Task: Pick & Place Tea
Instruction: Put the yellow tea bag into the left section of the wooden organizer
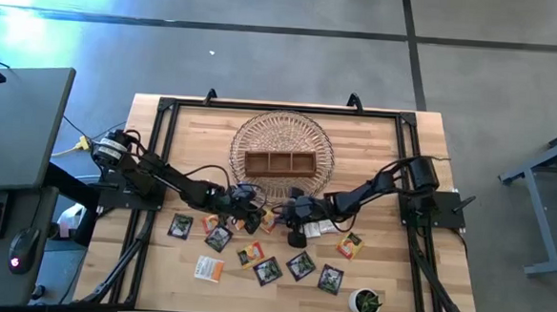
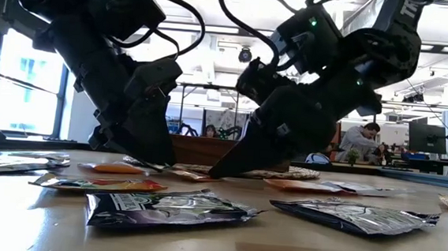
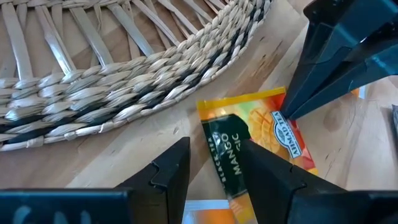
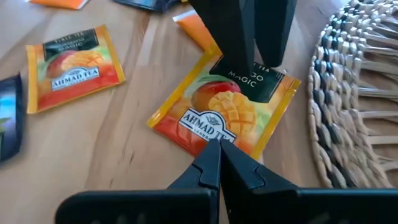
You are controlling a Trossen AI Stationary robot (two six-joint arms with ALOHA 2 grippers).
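A yellow-red mango tea sachet (image 4: 227,112) lies flat on the wooden table, just in front of the woven mat. My right gripper (image 4: 217,149) is shut, and its tip rests on the sachet's printed face. My left gripper (image 3: 214,149) is open. Its two fingers (image 4: 231,37) stand at the sachet's dark-banded end (image 3: 225,146), one on each side of that band. In the high view both grippers meet at mid-table, the left (image 1: 253,210) and the right (image 1: 281,214). My left gripper has the sachet's dark end between its open fingers; I cannot tell whether a finger touches it. My right gripper presses its shut fingertips down on the sachet's face beside the logo (image 4: 208,127), slanting down from the table's right side. The sachet lies flat under them.
A round woven mat (image 1: 308,137) at the far middle carries a brown three-compartment tray (image 1: 280,163). Several other sachets lie toward the near edge, among them a black one (image 1: 300,265) and a yellow-red one (image 4: 71,65). A small potted plant (image 1: 366,301) stands near right.
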